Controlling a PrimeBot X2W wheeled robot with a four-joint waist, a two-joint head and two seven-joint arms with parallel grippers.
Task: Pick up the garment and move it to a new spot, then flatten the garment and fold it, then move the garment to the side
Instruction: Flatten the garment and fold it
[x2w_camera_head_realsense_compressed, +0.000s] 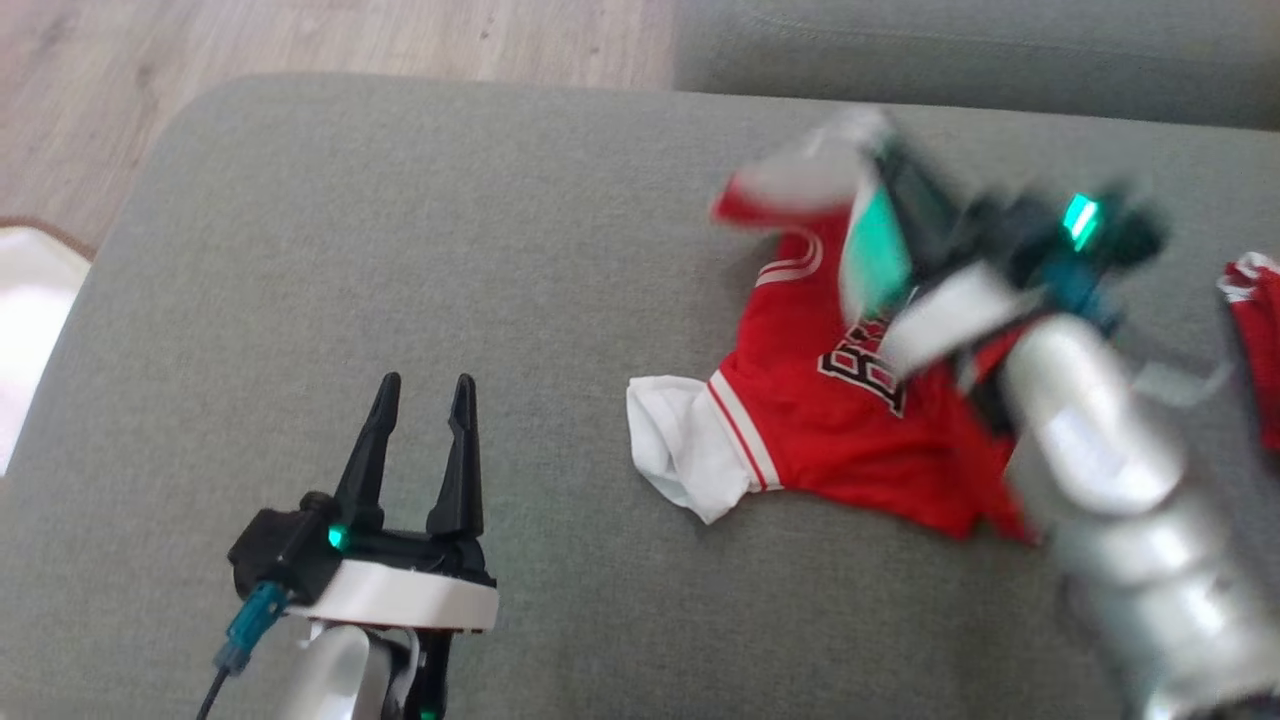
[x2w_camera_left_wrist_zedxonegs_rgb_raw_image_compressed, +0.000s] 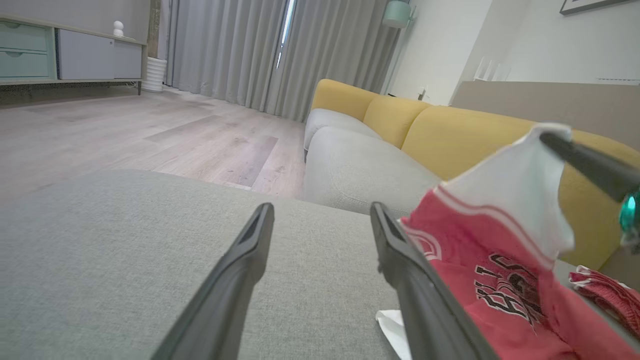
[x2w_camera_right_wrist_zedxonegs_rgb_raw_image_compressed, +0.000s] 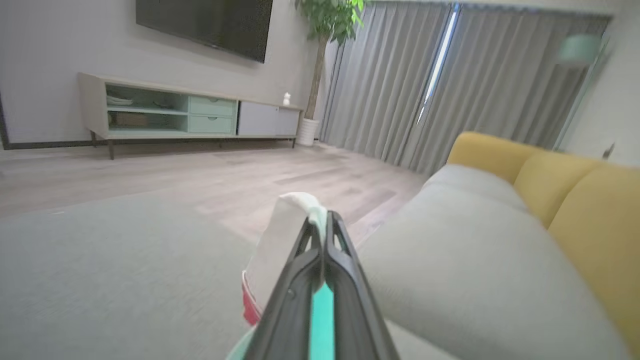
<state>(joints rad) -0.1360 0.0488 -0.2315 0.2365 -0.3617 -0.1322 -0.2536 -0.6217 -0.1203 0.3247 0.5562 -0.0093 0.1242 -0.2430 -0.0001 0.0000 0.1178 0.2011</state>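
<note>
Two grey woven seats: the big rounded one lies under both sets of jaws, and the second sits beyond their tips. Three smooth yellow back pads bulge to the right of the left jaws in the left wrist view. Pale wood plank floor and grey pleated curtains are far ahead of the jaws. One jersey, red knit with black chest lettering, white-striped trim and two white sleeves, lies crumpled on the big seat to the right of the left jaws, and its top rises to the right jaws. One more red cloth with white trim is bunched on the seat just past the right arm. Two grippers, each with two long dark tapered fingers. The left gripper has its jaws spread wide with nothing between them, over bare seat fabric well clear of the jersey. The right gripper, blurred in the head view, has its jaws pinched tight on one white sleeve, held up off the seat with cloth draped over the tips. The other sleeve lies flat, nearest the left jaws.
</note>
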